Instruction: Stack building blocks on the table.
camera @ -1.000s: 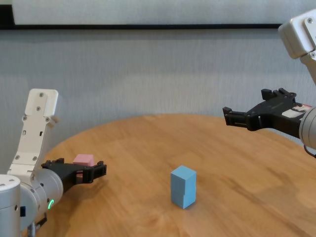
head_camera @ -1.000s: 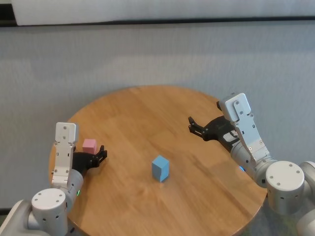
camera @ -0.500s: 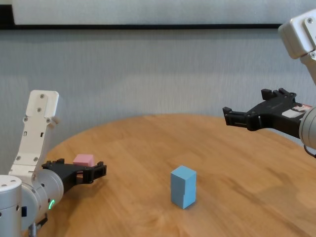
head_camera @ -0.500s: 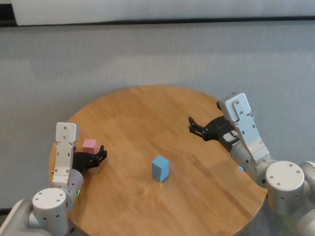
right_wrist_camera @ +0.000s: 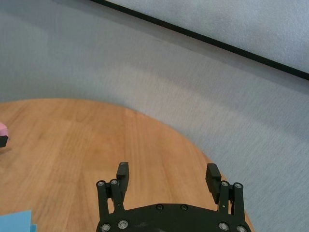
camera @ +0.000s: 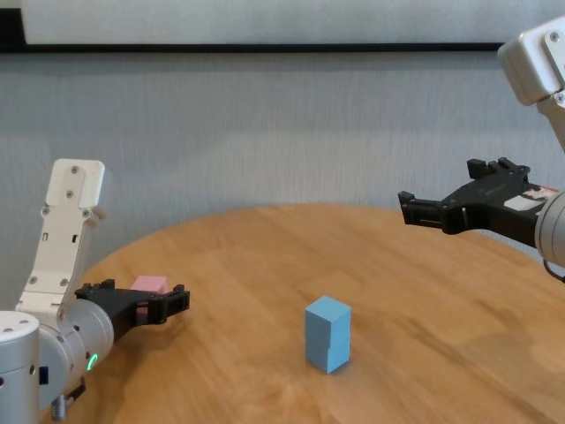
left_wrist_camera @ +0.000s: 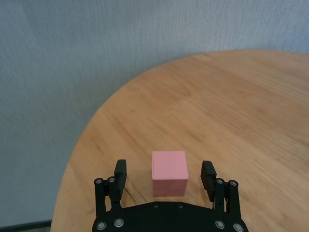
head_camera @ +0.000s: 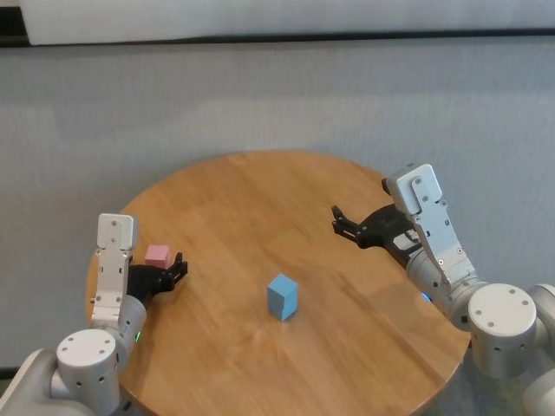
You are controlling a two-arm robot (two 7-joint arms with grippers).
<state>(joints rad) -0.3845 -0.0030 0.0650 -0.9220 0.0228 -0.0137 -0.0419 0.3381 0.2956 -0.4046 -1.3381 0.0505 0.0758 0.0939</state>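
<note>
Grey wall panels backed a round wood-grain table (head_camera: 243,199), on which two light blue blocks (camera: 327,334) already stood stacked near the middle, while the pink block (left_wrist_camera: 169,172) sat near the table's left edge. The left end effector (left_wrist_camera: 164,175) was low at the table with its fingers (left_wrist_camera: 120,173) spread wide, one on each side of the pink block without touching it. The right end effector (camera: 422,208) hung spread and empty above the table's right side, well apart from everything. The likely trouble lay in the closing: if one finger met the block first, the cube could skid or twist, leaving a crooked hold. A tilted block carried to the narrow blue stack might land off-centre and topple it. Because the pink block lay close to the rim, a nudge outward could also send it off the table.
</note>
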